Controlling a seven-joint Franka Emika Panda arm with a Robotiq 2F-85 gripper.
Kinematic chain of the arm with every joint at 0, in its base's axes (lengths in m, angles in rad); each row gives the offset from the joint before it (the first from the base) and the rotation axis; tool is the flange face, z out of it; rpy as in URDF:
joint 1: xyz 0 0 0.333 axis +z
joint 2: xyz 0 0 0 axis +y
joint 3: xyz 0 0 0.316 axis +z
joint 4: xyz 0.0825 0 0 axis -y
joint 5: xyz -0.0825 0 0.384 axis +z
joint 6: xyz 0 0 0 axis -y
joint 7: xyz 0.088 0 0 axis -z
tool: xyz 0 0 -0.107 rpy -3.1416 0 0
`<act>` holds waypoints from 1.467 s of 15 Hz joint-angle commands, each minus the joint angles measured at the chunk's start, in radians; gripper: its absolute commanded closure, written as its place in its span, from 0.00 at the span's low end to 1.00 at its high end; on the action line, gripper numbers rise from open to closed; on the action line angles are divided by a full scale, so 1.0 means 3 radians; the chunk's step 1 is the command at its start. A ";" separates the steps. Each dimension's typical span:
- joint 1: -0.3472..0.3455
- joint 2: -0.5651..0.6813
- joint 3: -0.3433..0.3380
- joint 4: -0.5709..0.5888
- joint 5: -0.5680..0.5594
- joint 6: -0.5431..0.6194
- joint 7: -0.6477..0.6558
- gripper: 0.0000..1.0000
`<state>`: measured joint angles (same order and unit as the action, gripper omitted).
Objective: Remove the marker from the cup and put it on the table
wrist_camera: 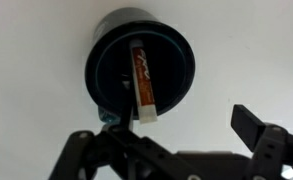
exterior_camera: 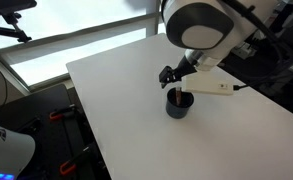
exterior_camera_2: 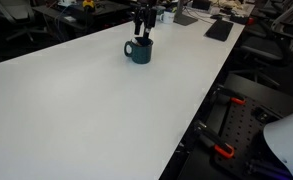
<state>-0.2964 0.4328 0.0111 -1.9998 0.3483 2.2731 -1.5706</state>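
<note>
Smooth white table (exterior_camera: 126,115); round dark cup (wrist_camera: 174,58) holds slim marker (wrist_camera: 142,82).

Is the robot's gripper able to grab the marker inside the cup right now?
Probably yes. The gripper hangs right above the cup with its jaws open, and the marker leans inside the open top with nothing covering it. The cup's wall leaves little room, though.

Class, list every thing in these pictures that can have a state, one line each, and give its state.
marker: inside the cup, leaning against its wall, not gripped.
cup: upright on the table, holding the marker.
tool: open, over the cup, holding nothing.
table: white top, carrying the cup.
</note>
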 commanded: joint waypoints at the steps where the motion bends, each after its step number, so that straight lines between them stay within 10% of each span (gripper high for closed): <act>1: 0.0045 0.0048 -0.0033 0.0055 0.0011 0.0110 0.0252 0.00; 8: 0.0006 0.0166 -0.0007 0.0090 0.0001 0.0277 0.0398 0.01; 9: -0.0001 0.0191 -0.0003 0.0093 0.0002 0.0287 0.0400 0.26; 20: -0.0055 0.0264 0.0025 0.0040 0.0009 0.0318 0.0335 1.00; 22: -0.0063 0.0280 0.0024 0.0029 0.0008 0.0330 0.0332 1.00</act>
<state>-0.3086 0.5044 0.0117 -1.9841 0.3483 2.3499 -1.4809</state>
